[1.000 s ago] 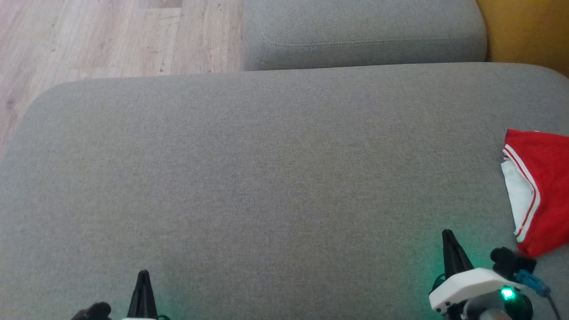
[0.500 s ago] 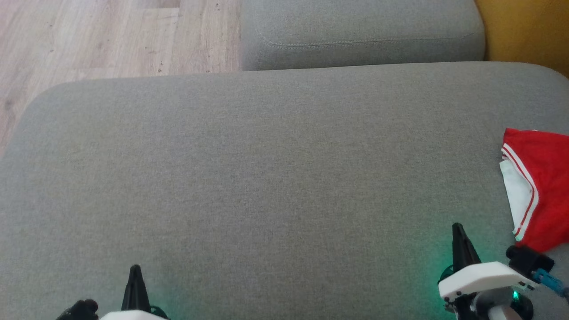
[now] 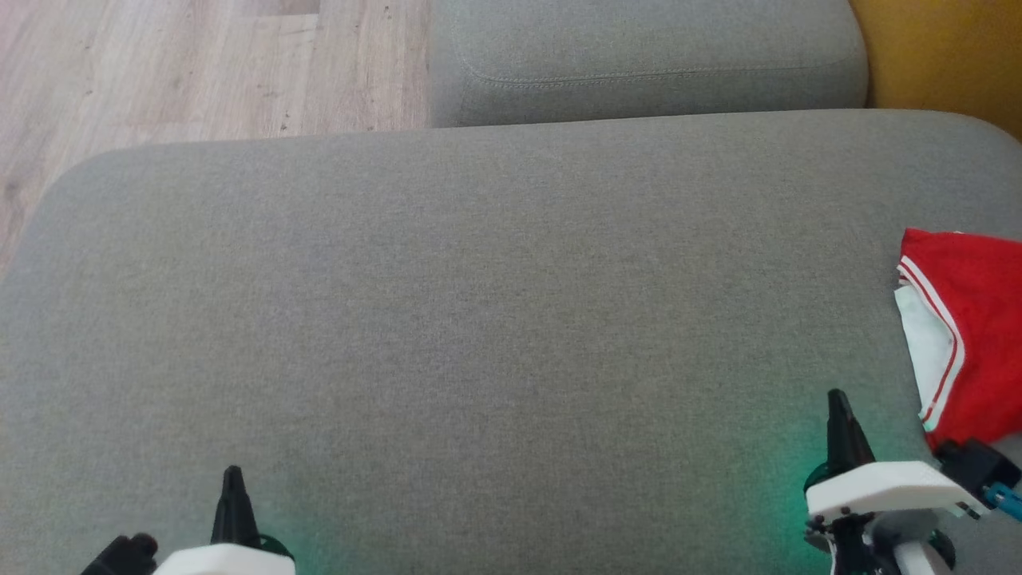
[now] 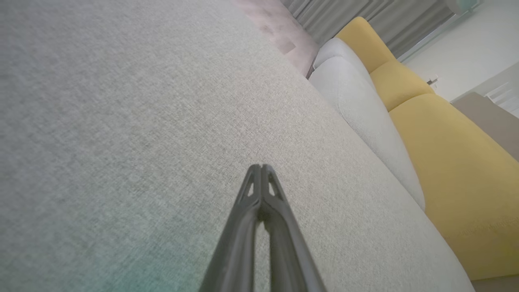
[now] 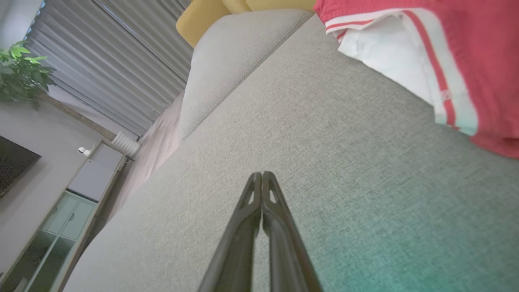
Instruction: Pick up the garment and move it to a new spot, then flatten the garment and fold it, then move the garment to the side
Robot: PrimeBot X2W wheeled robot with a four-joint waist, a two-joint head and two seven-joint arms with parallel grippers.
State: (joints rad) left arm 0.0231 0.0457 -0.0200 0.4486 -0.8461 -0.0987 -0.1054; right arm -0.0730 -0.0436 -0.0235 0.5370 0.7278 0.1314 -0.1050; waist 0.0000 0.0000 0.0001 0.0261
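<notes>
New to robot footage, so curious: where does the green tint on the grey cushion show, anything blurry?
Head view: green glow on the cushion beside the right gripper, fainter by the left gripper. Right wrist view: teal cast lower right; the red garment looks slightly soft. Left wrist view: faint teal lower left.

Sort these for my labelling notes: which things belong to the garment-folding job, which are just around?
Job: red fabric garment with white trim; grey fabric cushion; left hand; right hand.
Around: yellow upholstered seat; pale wood floor; green leafy plant.
</notes>
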